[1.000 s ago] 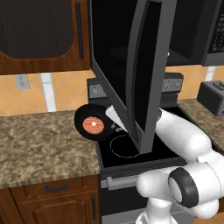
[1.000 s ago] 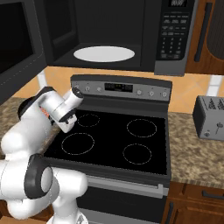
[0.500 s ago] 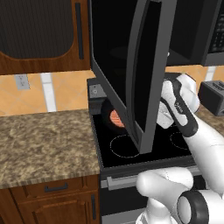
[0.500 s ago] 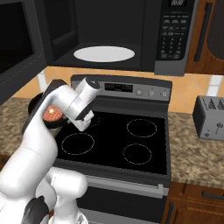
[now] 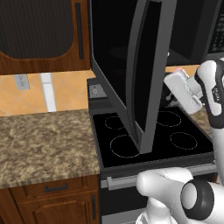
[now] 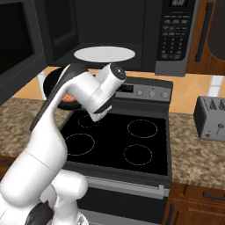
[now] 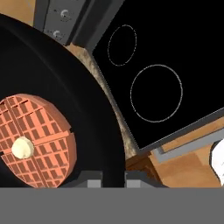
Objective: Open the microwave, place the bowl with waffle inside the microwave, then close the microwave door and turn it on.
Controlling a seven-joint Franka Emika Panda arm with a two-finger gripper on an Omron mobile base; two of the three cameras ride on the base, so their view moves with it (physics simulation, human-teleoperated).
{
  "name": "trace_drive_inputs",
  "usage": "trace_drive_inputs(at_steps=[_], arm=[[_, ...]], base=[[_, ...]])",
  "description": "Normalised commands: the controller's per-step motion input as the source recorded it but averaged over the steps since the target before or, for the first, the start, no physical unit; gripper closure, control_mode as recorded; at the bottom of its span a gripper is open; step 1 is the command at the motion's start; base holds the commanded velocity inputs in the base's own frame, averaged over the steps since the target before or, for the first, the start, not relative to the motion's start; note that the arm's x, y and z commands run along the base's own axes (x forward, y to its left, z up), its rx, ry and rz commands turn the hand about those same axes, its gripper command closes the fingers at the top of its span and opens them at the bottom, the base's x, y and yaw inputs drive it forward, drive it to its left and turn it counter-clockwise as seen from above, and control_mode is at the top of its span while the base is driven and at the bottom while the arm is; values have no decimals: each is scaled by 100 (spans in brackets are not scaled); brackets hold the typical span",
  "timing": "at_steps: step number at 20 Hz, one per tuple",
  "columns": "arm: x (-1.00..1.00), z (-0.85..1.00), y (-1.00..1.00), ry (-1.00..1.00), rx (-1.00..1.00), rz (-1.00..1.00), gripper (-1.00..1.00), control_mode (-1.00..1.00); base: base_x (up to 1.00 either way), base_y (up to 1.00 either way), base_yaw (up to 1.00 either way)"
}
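The microwave (image 6: pixel 176 35) hangs above the stove with its microwave door (image 5: pixel 146 74) swung wide open; the door (image 6: pixel 17 44) stands at the left in the right base view. A white turntable plate (image 6: pixel 104 54) lies inside. My gripper (image 7: pixel 113 177) is shut on the rim of the black bowl (image 7: pixel 94 113), which holds the orange-pink waffle (image 7: pixel 37 140). The bowl (image 6: pixel 50 79) hangs in the air over the stove's back left corner, below the microwave opening, partly hidden by my forearm. A bit of the waffle (image 6: pixel 68 97) shows under the arm.
The black stove top (image 6: pixel 118 140) with several burner rings lies below the bowl. A grey toaster (image 6: pixel 211 116) stands on the granite counter (image 6: pixel 197 154) to the right. Granite counter (image 5: pixel 43 140) extends left of the stove. The open door juts out over the stove.
The arm has carried the bowl up and to the right, from the counter edge left of the stove to a spot above the stove's back left corner. The door has not moved.
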Motion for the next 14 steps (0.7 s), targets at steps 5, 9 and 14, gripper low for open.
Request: trace_drive_inputs(at_steps=[5,9,14], arm=[[79,100,-17,1,4,-16,100,-100],[100,93,-1,11,3,-26,100,-100],[100,30,-5,13,5,-29,100,-100]], base=[[0,0,0],[0,0,0],[0,0,0]])
